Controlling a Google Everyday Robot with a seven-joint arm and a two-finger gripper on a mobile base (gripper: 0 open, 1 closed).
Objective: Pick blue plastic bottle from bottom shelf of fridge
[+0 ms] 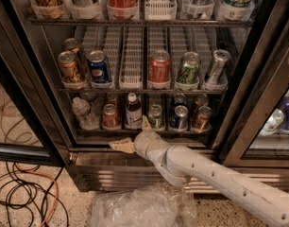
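The blue plastic bottle (132, 110) has a white cap, a dark body and a pale label band. It stands upright at the front of the bottom shelf (135, 132) of the fridge (50, 74), between a red can and a green can. My gripper (128, 132) is open, just below and in front of the bottle at the shelf's front rail. One finger (146, 123) points up beside the bottle's base. The other finger (122, 146) points left, under the rail. It holds nothing.
A clear crinkled water bottle (83, 112) stands at the shelf's left end. Cans (178, 117) fill the lanes to the right. The rack above (135, 90) holds more cans. The ribbed steel base panel (111, 174) is below. Cables (21, 197) and a plastic bag (140, 207) lie on the floor.
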